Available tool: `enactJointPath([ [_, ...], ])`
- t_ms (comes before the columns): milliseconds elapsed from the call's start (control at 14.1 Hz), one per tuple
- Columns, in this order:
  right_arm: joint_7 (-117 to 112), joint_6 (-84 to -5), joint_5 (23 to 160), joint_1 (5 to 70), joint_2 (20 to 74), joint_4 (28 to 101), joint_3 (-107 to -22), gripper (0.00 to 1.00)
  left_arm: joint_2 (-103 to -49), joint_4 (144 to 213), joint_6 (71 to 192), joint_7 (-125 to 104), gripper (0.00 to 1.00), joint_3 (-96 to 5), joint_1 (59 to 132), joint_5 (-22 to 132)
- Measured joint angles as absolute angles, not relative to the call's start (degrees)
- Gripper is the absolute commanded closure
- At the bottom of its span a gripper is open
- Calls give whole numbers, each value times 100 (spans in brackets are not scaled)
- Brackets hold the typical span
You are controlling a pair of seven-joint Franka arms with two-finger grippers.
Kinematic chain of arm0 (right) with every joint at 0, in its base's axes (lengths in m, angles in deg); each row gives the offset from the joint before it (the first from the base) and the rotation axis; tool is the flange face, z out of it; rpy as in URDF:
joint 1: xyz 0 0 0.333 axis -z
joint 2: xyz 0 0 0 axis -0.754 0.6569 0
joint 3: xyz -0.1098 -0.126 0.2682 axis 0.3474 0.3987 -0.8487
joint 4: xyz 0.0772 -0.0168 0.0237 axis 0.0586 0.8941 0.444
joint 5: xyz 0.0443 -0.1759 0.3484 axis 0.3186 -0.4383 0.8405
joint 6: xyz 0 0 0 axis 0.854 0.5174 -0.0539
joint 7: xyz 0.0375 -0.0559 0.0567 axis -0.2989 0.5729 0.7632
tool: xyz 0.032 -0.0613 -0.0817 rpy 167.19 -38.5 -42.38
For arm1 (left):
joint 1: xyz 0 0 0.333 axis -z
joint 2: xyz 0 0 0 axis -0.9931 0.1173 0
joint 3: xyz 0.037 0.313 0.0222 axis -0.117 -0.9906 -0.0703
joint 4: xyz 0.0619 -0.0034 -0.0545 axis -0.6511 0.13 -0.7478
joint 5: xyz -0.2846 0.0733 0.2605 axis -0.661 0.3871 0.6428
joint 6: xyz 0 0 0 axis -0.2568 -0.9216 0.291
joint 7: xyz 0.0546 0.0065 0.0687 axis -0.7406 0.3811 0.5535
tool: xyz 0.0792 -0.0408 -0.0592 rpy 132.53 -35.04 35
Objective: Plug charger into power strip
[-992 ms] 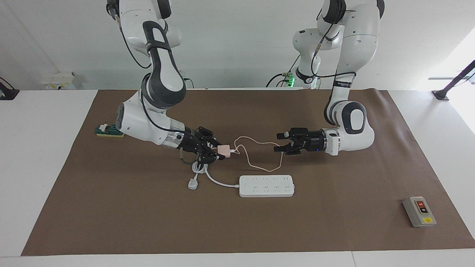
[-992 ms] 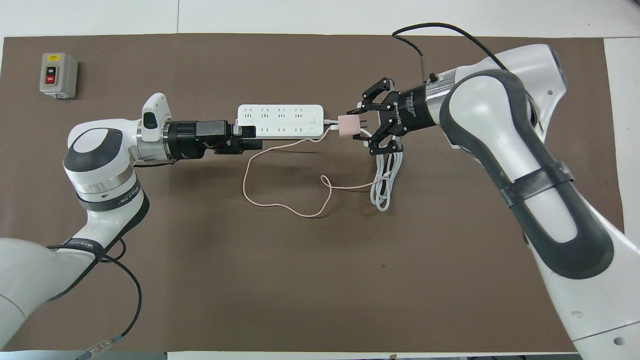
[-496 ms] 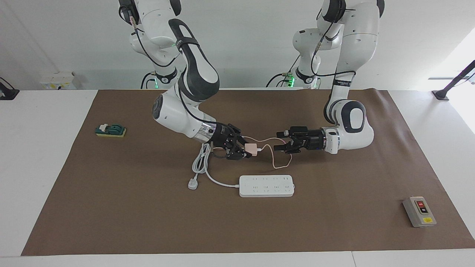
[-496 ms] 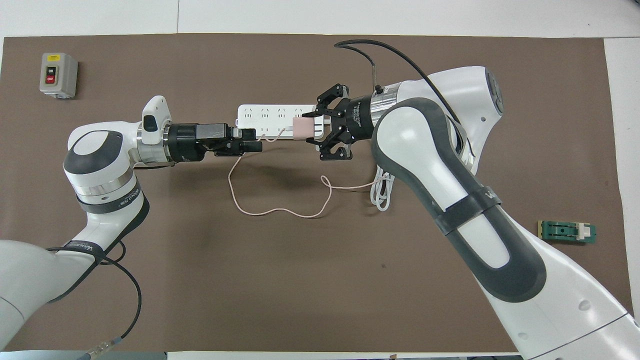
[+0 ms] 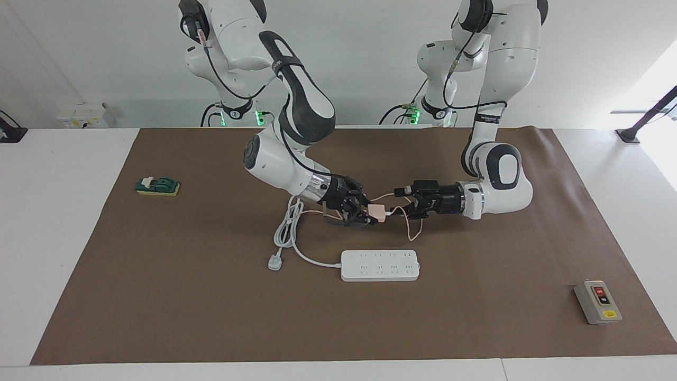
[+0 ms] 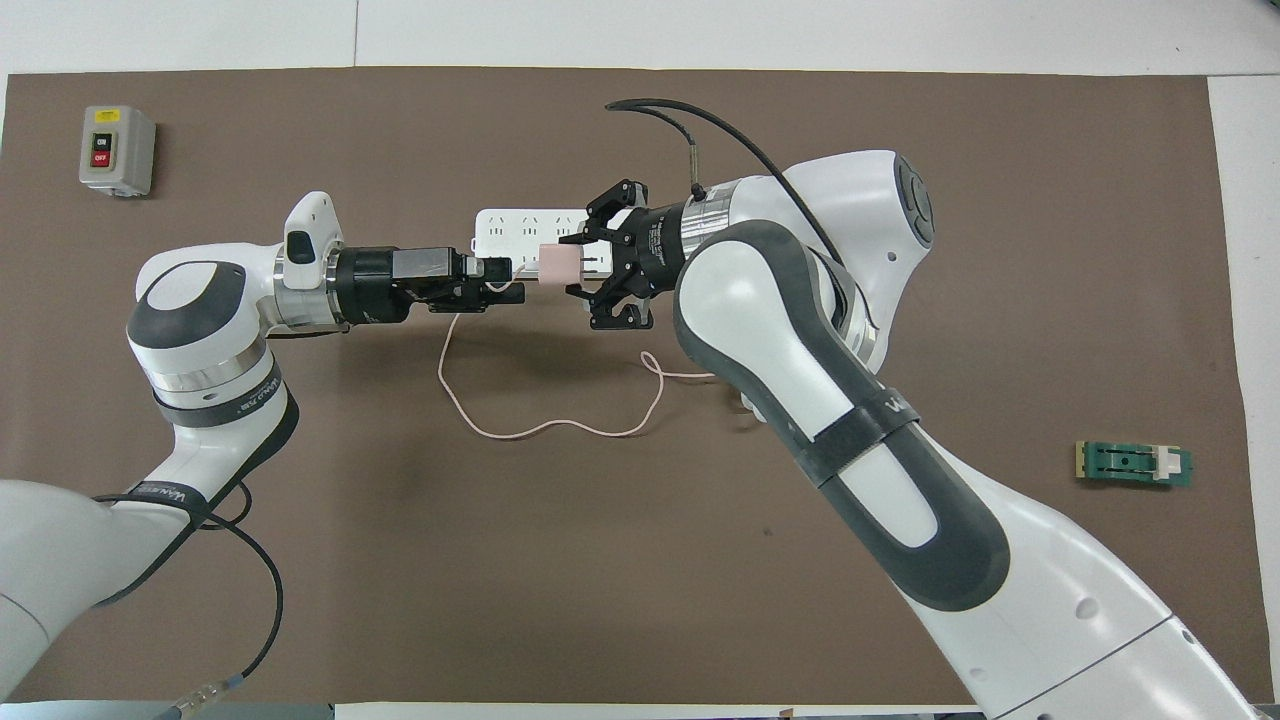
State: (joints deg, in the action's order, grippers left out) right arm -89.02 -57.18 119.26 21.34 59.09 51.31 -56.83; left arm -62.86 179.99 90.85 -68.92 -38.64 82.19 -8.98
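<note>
Pink charger [image 5: 376, 212] sits gripped in right gripper [image 5: 365, 214], fingers closed on its body, held in air over brown mat, nearer robots than power strip [image 5: 380, 265]. Left gripper [image 5: 410, 207] hovers just beside charger, tips w/ the cable [image 6: 540, 428] end; can't tell how far its fingers part. Cable loops down to mat. Strip lies flat on table [image 5: 69, 222], unplugged. Grey switch box [image 5: 597, 302] well apart from strip, twd left arm's end.
</note>
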Motion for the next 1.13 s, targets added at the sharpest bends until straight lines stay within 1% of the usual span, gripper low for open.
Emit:
enactJointPath([
  [284,-8909,-5719,12045,2022,5910,5110,-5682,100,-6286,18000,8989,-6900,0,-3882,8206,-898],
  [425,-8909,-5721,12049,1986,5913,5080,-5683,100,-6286,18000,8931,-6931,0,-3898,8090,-898],
  [851,-8909,-5721,12050,1920,5944,4950,-5680,100,-6289,17983,8357,-6993,0,-3933,7253,-473],
  [1134,-8909,-5721,12050,1921,5949,4946,-5675,100,-6295,17732,8063,-6965,0,-3938,6845,-56],
])
